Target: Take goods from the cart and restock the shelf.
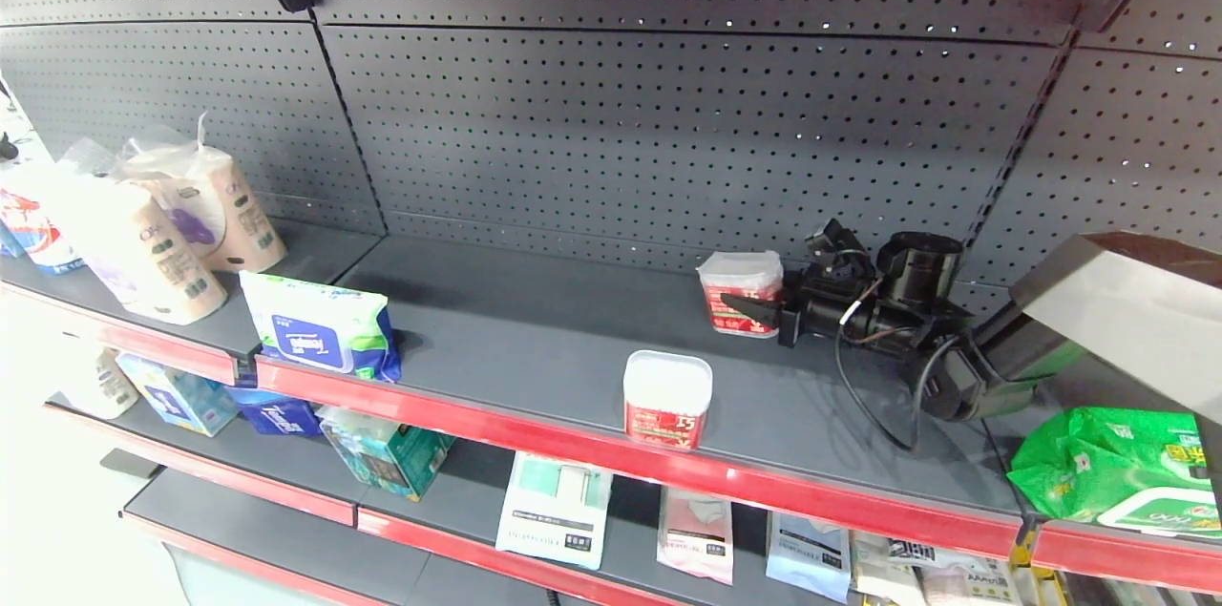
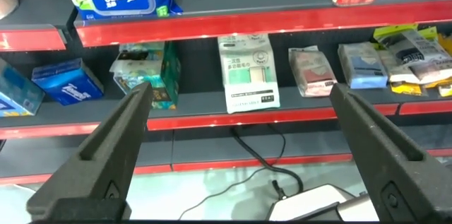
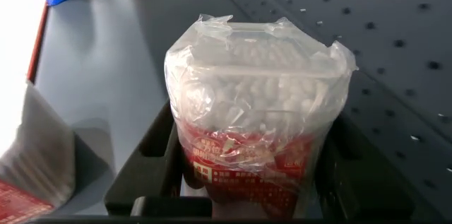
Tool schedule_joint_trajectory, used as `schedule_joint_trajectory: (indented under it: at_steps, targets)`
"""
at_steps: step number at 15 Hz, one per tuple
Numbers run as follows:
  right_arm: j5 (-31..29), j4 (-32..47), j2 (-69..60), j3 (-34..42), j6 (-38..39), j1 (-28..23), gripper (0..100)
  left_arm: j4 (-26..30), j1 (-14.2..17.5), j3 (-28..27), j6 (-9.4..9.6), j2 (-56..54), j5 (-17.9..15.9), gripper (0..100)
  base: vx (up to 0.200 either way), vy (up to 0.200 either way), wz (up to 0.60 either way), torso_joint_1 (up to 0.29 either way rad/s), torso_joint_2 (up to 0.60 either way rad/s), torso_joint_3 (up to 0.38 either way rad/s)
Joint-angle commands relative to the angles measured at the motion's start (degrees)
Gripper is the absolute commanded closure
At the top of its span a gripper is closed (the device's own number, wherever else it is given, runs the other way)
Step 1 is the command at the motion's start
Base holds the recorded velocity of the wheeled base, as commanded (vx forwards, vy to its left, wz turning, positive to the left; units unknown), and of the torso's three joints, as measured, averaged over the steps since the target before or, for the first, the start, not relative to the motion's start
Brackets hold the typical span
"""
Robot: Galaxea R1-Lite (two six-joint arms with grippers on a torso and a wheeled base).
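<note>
Arm (image 1: 1069, 310) outstretched, right gripper (image 1: 747, 308) clasping tub (image 1: 740, 274)

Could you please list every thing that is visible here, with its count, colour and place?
back tub: one, red and white, film-wrapped, rear of shelf
front tub: one, red and white, front edge of shelf
wipes pack: one, blue and white, front edge, left of front tub
paper roll packs: two, beige, far-left section
green pack: one, green, right end
lower goods: several, mixed colours, tiers below
shelf: one, grey with red edges, ahead
right gripper: one, black, jaws shut on back tub
left gripper: one, black, jaws open, before lower tiers
</note>
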Motion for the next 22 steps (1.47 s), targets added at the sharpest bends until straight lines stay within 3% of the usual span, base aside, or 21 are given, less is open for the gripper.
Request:
schedule_joint_trajectory:
  at_steps: [1,15,16,22]
  targets:
    - [0.44,-0.07,0.63,-0.07,0.18,0.64,100,-0.05,-0.02,0.41,0.00,0.22,-0.02,0,0.000,0.000,0.00,0.000,0.00,0.000]
    - [1.58,-0.24,4.76,-3.24,0.01,0.73,100,0.21,-0.02,0.59,0.61,-0.04,1.30,0,0.000,0.000,0.00,0.000,0.00,0.000]
    - [1.58,-0.24,4.76,-3.15,0.01,0.64,0,0.30,-0.02,0.59,0.79,-0.04,1.30,0,0.000,0.000,0.00,0.000,0.00,0.000]
    - [1.23,-4.11,4.68,-2.54,0.27,0.47,0,0.30,-0.02,0.50,0.79,-0.39,1.30,0,0.000,0.000,0.00,0.000,0.00,0.000]
